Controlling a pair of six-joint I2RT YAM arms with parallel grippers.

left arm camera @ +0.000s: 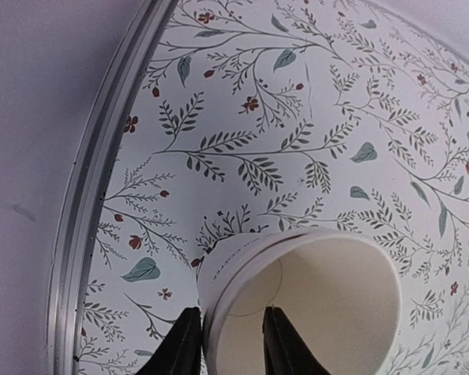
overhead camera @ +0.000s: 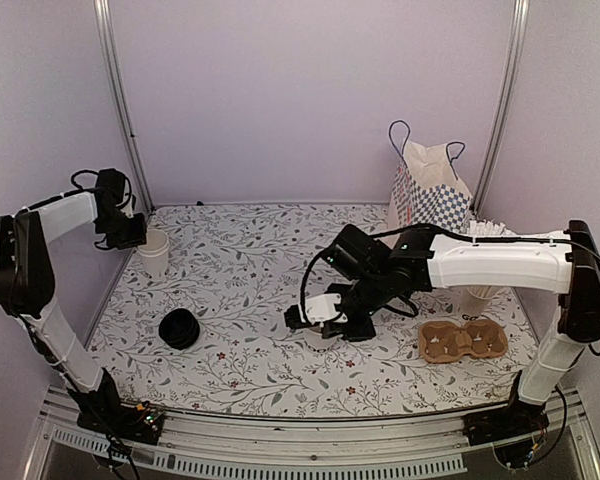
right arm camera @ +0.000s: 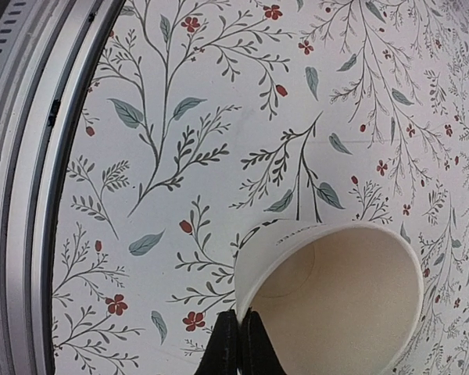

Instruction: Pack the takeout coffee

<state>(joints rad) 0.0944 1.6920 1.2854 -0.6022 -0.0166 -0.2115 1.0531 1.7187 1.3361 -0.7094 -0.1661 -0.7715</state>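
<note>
White paper rim nipped in the right claw (right arm camera: 238, 328), fingers pressed almost together, one each side of the wall of the open takeout coffee cup (right arm camera: 336, 297), faint print by its lip, at mid-table. Off to the left, well apart, a small stack of round black lids (overhead camera: 180, 328) lying alone on the floral table (overhead camera: 250, 250). At the far left rear, left claw (left arm camera: 230, 320) astride the rim of a stack of plain white cups (left arm camera: 320, 305), one finger inside, one outside; pressing the wall or not, impossible to tell. Near the right claw's right, a brown cardboard carrier (overhead camera: 462, 340); behind it a lettered cup (overhead camera: 477, 293) with white sticks (overhead camera: 490, 228), largely hidden by the right forearm. Checkered bag (overhead camera: 430, 190) upright at rear right. Counted: one stack of cups, two other cups, one stack of lids, one carrier, one bag
</note>
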